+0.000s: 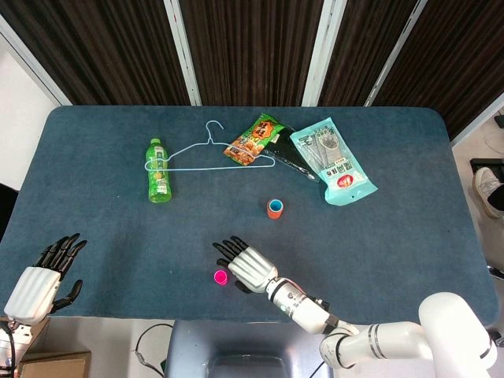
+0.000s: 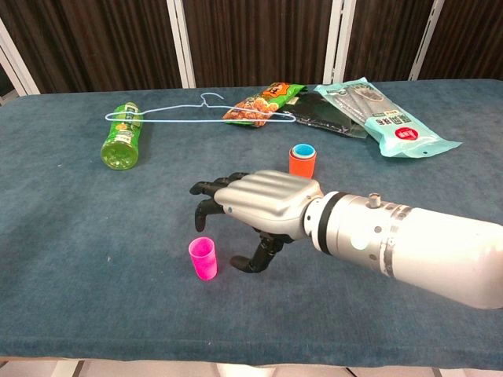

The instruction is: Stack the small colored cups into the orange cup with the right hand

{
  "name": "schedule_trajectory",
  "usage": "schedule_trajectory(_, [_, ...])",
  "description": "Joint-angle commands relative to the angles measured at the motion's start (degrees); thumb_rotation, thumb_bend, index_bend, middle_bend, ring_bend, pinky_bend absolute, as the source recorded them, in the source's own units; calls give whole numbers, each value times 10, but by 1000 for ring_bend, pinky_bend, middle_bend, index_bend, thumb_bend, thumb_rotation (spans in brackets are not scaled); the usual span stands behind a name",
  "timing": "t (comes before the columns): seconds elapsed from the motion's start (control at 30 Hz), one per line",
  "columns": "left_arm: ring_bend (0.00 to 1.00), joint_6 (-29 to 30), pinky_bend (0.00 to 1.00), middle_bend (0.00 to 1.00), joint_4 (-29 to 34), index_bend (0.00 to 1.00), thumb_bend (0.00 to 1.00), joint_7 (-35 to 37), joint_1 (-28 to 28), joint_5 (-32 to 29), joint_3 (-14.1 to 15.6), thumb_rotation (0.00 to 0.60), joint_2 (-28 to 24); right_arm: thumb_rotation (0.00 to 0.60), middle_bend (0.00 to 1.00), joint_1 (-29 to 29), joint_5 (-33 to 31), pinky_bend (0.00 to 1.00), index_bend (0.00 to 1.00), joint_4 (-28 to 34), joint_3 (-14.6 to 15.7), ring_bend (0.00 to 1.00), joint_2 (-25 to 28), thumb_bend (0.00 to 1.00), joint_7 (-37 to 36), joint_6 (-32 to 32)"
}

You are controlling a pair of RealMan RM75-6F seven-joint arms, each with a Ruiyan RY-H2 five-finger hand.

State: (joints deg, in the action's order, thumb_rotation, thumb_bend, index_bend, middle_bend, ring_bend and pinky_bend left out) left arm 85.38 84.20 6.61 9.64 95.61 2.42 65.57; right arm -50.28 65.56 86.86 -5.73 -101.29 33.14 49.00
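In the head view, the right hand is seen with fingers spread and empty, just beside the pink cup near the table's front edge. The orange cup, with a blue cup nested inside, stands well apart beyond it. The left hand is seen open and empty at the table's corner.

In the chest view, the right hand is held above the cloth, its fingers apart, close to the upright pink cup without touching it. The orange cup is seen behind.
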Motion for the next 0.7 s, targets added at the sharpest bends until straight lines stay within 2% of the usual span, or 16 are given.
schedule_trajectory(0.03, [0, 0, 152, 0, 0, 0, 443, 0, 0, 0, 0, 600, 0, 600, 0, -6, -6, 0, 415, -12, -6, 0, -14, 493, -5, -5])
schedule_trajectory(0.33, [0, -1, 151, 0, -1, 0, 443, 4, 0, 0, -1, 600, -1, 600, 0, -15, -7, 0, 441, -37, -15, 0, -38, 493, -20, -9])
schedule_trajectory(0.7, [0, 4, 152, 0, -2, 0, 443, 8, -1, 4, 0, 600, -2, 600, 16, -13, 2, 0, 602, -45, -12, 0, -47, 493, -26, 3])
